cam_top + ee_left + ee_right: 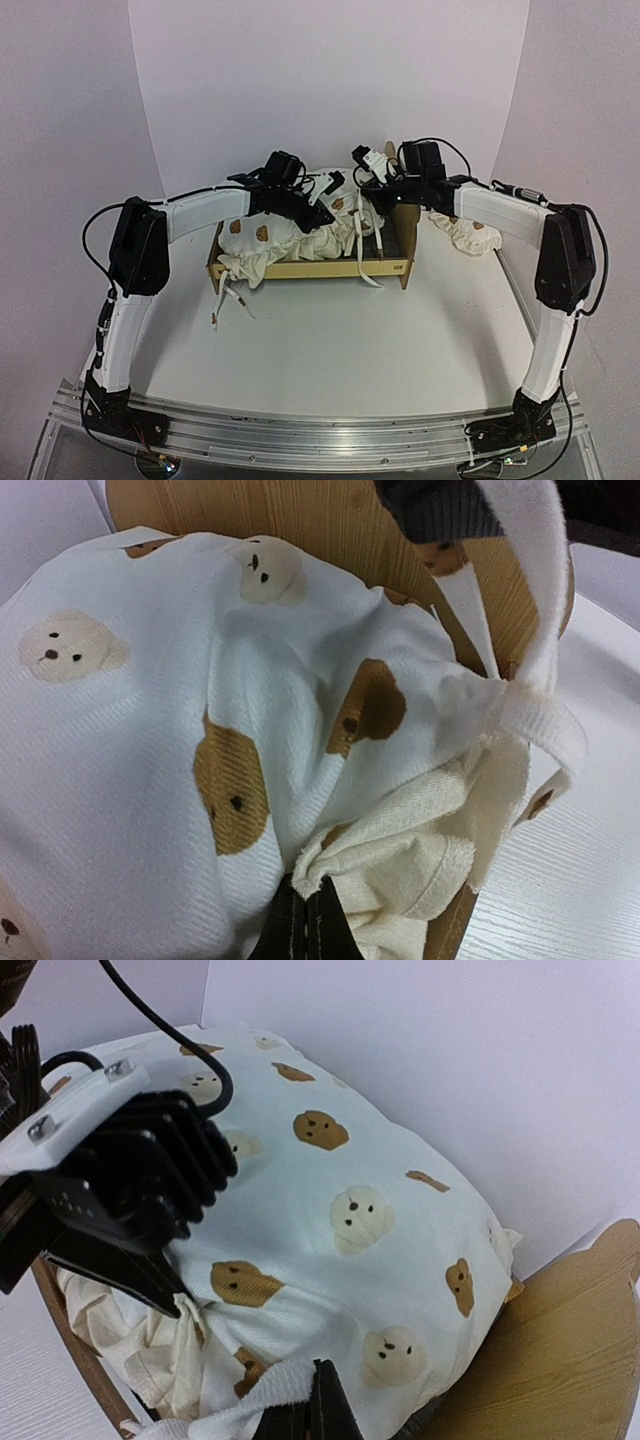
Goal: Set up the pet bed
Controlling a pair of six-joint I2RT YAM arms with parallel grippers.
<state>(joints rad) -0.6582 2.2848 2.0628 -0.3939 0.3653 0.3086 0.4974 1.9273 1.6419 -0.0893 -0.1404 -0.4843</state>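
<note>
You had the low, rectangular light-wood pet bed (300, 268) at the centre of the overhead frame, with its tall curved headboard (405, 245) at the right end. The large cream bear-print cushion (268, 238) lay bunched inside it, not flat. Your left gripper (308, 900) was pinched shut on a fold of the cushion's cream edging. Your right gripper (312, 1400) was likewise closed on the cushion's near edge, apparently at a white tie strap (270, 1385). Both grips sat close together beside the headboard.

Risks, in my judgement:
- Opposed pulls could lift, skid or tip the light frame.
- The loose tie strings (365, 258) draped over the bed's front edge could snag on a finger or on the headboard.
- The two wrists stood near enough to each other to collide.

Clearance:
- Open white table (340, 350) filled the lower frame.
- The pale backdrop (330, 80) closed in along the upper frame.
- The small cream bear-print pillow (470, 236) lay just right of the headboard, beneath the right arm.
</note>
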